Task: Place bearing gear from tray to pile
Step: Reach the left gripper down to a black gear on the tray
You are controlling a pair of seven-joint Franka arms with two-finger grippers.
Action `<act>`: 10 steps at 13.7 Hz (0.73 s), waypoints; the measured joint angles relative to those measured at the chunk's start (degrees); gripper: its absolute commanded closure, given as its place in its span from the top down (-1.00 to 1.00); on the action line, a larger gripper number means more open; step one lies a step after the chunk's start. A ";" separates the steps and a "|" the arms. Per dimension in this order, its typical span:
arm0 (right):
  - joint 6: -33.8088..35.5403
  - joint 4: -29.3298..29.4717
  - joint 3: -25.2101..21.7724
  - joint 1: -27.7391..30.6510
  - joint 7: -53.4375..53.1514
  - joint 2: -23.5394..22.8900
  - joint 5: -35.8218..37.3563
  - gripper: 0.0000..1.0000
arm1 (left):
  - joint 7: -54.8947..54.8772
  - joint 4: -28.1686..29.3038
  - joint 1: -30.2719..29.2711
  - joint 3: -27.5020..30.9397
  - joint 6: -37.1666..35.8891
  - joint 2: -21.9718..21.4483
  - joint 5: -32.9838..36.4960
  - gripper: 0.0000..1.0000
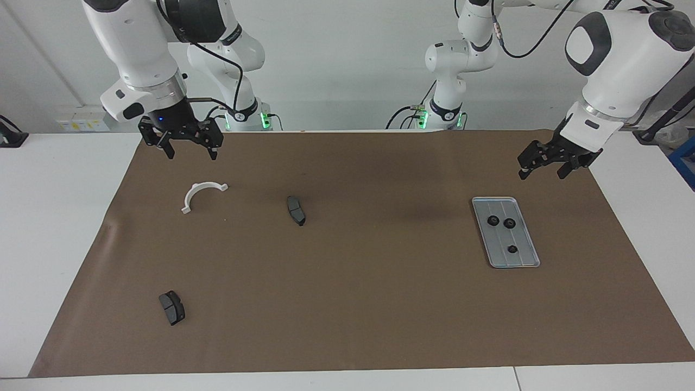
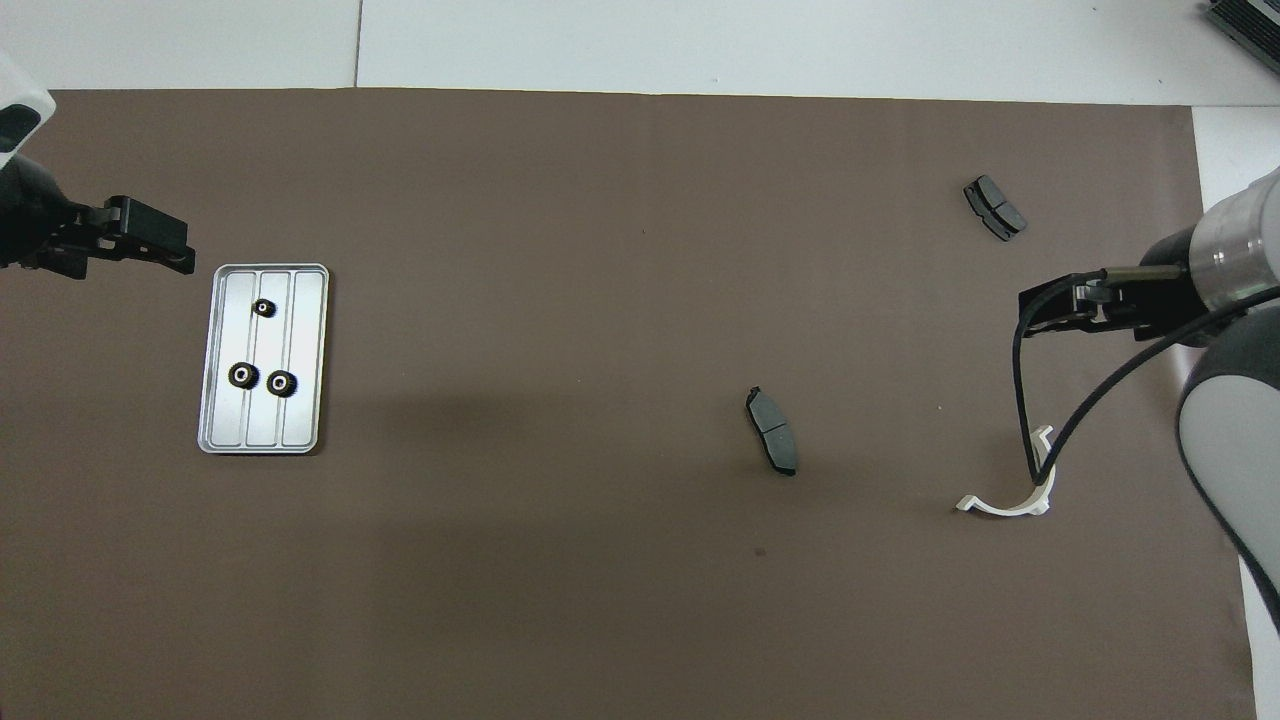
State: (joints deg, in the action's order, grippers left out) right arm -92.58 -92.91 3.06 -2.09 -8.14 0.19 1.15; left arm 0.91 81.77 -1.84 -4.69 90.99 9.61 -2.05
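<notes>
The left gripper hangs in the air with its fingers spread and nothing between them, above the brown mat just beside the tray, on the tray's outer side. The right gripper is likewise released and empty, well apart from the tray at the other end of the mat, up over bare mat on the side of a white bracket away from the robots. In this facing view all three gears lie in the tray: two side by side in the part nearer the robots, the third alone toward the tray's farther end. No gear lies on the mat, so no pile exists yet. Two dark pads sit well away from the tray, one near the mat's middle, the other out toward the right arm's end.

From overhead, the left gripper shows beside the tray's outer edge, not over it, and the right gripper is well off. The gears again all rest inside the rim, untouched.

By my reading the task has not started: nothing is grasped, nothing moved. All three gears are left to carry out. The left arm is the one placed for the first pick.
</notes>
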 measured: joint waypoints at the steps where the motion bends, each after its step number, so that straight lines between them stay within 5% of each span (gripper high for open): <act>1: 0.00 0.00 0.00 0.00 0.00 0.00 0.00 1.00 | -0.28 0.03 -0.01 0.00 0.00 -0.07 0.00 1.00; 6: 0.00 0.00 0.00 0.00 0.00 0.00 0.00 1.00 | -1.24 3.18 -0.09 0.12 1.10 -1.53 0.01 1.00; 10: 0.08 -0.03 0.00 0.00 0.00 0.00 0.00 1.00 | -1.46 15.19 -1.66 0.45 13.11 -4.64 0.03 1.00</act>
State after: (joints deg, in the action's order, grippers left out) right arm -92.50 -92.93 3.06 -2.09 -8.14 0.19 1.15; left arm -0.54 96.96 -3.51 -4.24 104.10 4.97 -2.03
